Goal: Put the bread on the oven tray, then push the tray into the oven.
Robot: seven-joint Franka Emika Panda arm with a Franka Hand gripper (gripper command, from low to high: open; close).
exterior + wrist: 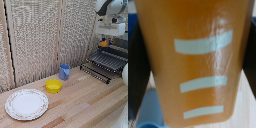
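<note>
One arm: white Franka, entering at the upper right corner of the exterior view, above the oven.
Hand (pixel 104 40): boxy white body pointing down over the oven pan; closed on the bread, which shows as an orange spot just under the body.
Bread (pixel 195 60): fills nearly the whole wrist view; glossy orange-brown surface with three pale bars across it; dark finger shapes flank it on both sides.
Bread height: it hangs clear above the oven pan.
Oven pan (pixel 111 60): dark tray of parallel silvery bars, near the desk's far right edge, drawn out in front of the oven.
Oven (pixel 120 44): mostly hidden behind the arm; only a dark part is visible at the exterior view's right.
Blue cup (pixel 64 72): upright, mid-desk near the back edge.
Yellow bowl (pixel 53 85): just in front of the cup.
White patterned plate (pixel 26 104): near the front left corner of the desk (pixel 85 102).
</note>
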